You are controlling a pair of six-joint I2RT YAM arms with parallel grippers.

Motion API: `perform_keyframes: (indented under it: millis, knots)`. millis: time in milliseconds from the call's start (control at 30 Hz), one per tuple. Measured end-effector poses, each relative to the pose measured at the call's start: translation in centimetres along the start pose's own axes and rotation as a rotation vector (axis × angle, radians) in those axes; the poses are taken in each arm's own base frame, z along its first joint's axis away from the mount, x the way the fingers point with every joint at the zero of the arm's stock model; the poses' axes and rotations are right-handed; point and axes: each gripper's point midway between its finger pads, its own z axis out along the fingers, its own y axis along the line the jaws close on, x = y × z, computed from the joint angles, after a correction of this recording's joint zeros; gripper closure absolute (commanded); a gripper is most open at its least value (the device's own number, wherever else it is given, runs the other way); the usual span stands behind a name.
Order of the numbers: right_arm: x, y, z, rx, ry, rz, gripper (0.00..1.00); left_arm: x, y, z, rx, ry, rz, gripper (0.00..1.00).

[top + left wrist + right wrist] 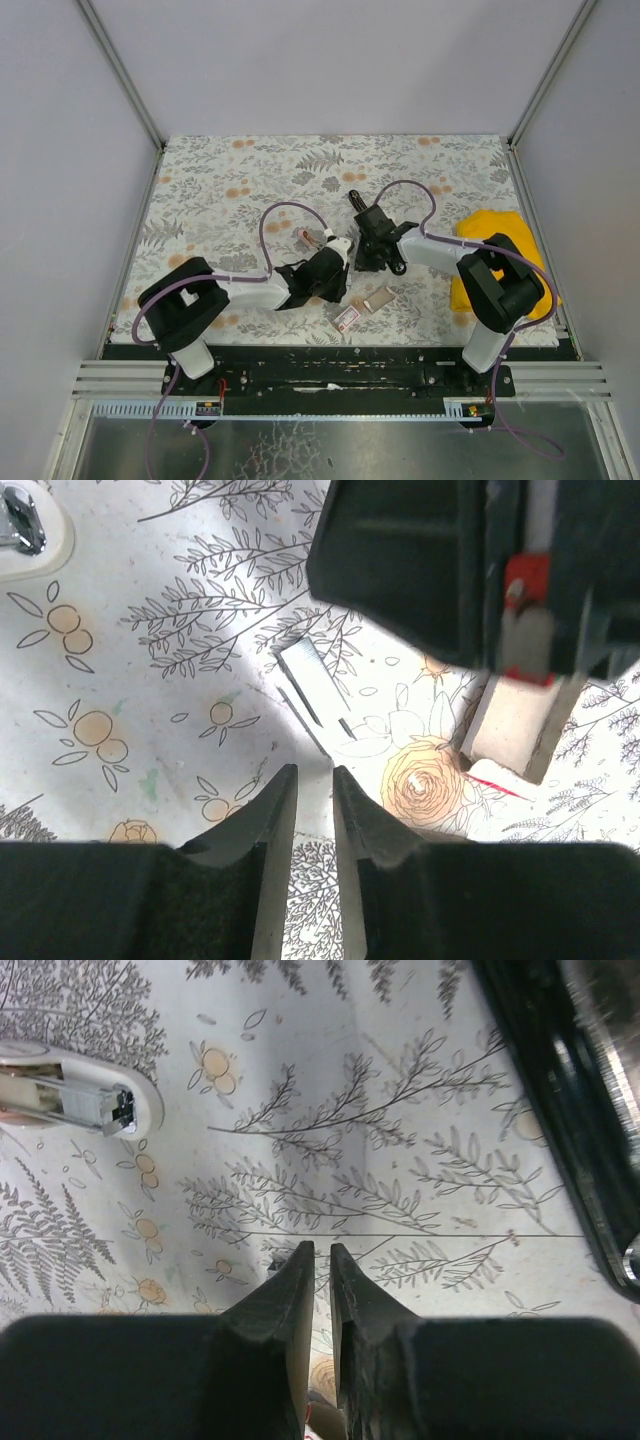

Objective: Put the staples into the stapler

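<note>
1. Slim black stapler (366,213) on the desk (230,180), just beyond the right claw (321,1248) as seen from above. In the right wrist view, well off to the right of the fingertips: a long dark edge with a glint of metal at its lower end, apart from the tips.
2. Right claw drawn almost together, only a thin slit between the fingers and nothing seen in it. Tips low over the bare floral covering.
3. Left claw (313,772) likewise nearly closed, a narrow gap left and nothing clearly gripped. Cannot tell whether the thin dark line on the desk just ahead reaches into that gap.
4. Pale strip of staples (303,675) flat on the desk, a little ahead of the left claw and apart from its tips.
5. White box (510,725) ahead and to the right of the left claw, its top hidden under a dark bulk (400,560) with a red and white part.
6. White oblong object (70,1090) with a metal channel inside, far ahead and to the left of the right claw.
7. Small flat packet (378,298) and a second packet (347,317) on the desk, on the near side of both claws.
8. Yellow cloth (490,225) out to the right of the right claw, well apart, partly behind the right arm.
</note>
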Motion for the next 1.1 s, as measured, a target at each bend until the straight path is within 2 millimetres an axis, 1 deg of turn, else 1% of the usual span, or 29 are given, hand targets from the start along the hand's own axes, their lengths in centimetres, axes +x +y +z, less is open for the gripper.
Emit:
perform_keyframes:
  millis: [100,233,333,400,500,567,633,667,767,833,900,933,1000,1100]
  knots:
    - [-0.6,-0.5,-0.1,0.014,-0.008,-0.005,0.82,0.3,0.2,-0.3,0.000,0.001,0.000,0.80]
    - [-1.0,-0.9,-0.4,0.015,-0.013,-0.027,0.73,0.4,0.3,-0.6,-0.002,0.003,0.000,0.79]
    - [-1.2,-0.7,-1.2,-0.007,-0.027,-0.061,0.64,0.5,0.4,-1.2,-0.001,0.004,-0.007,0.70]
    - [-1.4,-0.6,-2.1,-0.023,-0.039,-0.084,0.59,0.0,0.1,-2.1,0.006,-0.011,-0.021,0.62]
    - [-1.8,-0.3,-3.3,-0.036,-0.061,-0.109,0.55,-2.2,-0.4,-4.0,0.029,-0.066,-0.056,0.48]
    - [-1.7,-0.2,-3.7,-0.027,-0.063,-0.117,0.54,-3.9,-0.4,-5.3,0.049,-0.099,-0.087,0.36]
    - [-1.6,0.1,-4.0,-0.017,-0.063,-0.130,0.53,-6.3,0.5,-6.7,0.051,-0.134,-0.134,0.26]
    - [-1.4,0.3,-4.1,-0.014,-0.060,-0.138,0.52,-7.8,1.4,-7.4,0.044,-0.154,-0.160,0.24]
    - [-1.1,1.5,-4.2,0.002,-0.055,-0.162,0.52,-12.2,4.1,-9.8,0.019,-0.207,-0.222,0.21]
    - [-1.1,2.6,-3.8,0.009,-0.058,-0.177,0.52,-15.3,5.9,-11.6,0.000,-0.247,-0.245,0.19]
    - [-0.8,3.1,-3.2,0.020,-0.051,-0.185,0.53,-17.9,7.6,-13.3,-0.019,-0.297,-0.252,0.16]
    - [-0.6,3.1,-2.9,0.032,-0.046,-0.187,0.53,-18.8,8.4,-14.1,-0.030,-0.320,-0.251,0.16]
    - [-0.1,2.9,-2.2,0.058,-0.028,-0.191,0.54,-19.5,9.7,-15.4,-0.056,-0.349,-0.246,0.16]
    - [0.6,2.2,-1.3,0.104,-0.007,-0.198,0.55,-19.6,10.9,-16.5,-0.085,-0.363,-0.242,0.15]
